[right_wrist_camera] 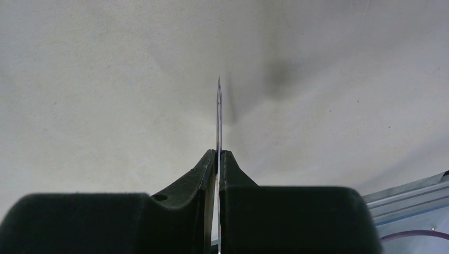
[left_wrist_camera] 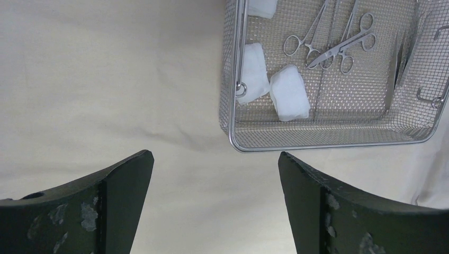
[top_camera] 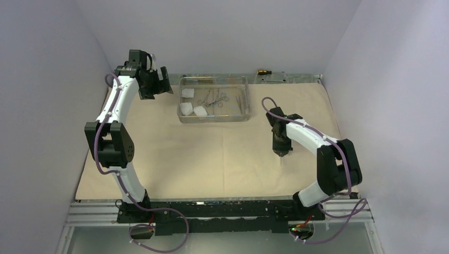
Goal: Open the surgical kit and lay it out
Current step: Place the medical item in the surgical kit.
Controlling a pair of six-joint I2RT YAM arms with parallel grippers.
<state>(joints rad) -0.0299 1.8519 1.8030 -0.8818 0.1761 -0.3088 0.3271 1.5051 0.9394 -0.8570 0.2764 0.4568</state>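
Note:
The beige wrap cloth (top_camera: 212,153) lies spread flat over the table. At its back middle stands the wire-mesh tray (top_camera: 214,120) holding three white gauze pads (top_camera: 186,109), ring-handled clamps (top_camera: 214,98) and slim tweezers (top_camera: 241,100). My left gripper (top_camera: 157,90) hangs open beside the tray's left end. In the left wrist view it (left_wrist_camera: 216,154) is empty over bare cloth, just short of the tray rim (left_wrist_camera: 328,145), with the gauze (left_wrist_camera: 289,93) and clamps (left_wrist_camera: 339,45) beyond. My right gripper (top_camera: 280,152) is shut on one pair of tweezers (right_wrist_camera: 218,114), whose tip points down at the cloth (right_wrist_camera: 106,106).
A yellow-handled screwdriver (top_camera: 263,71) lies on a metal plate (top_camera: 275,78) behind the cloth at the back right. Grey walls close in on the left, back and right. The table's metal frame (right_wrist_camera: 407,196) shows past the cloth's edge in the right wrist view.

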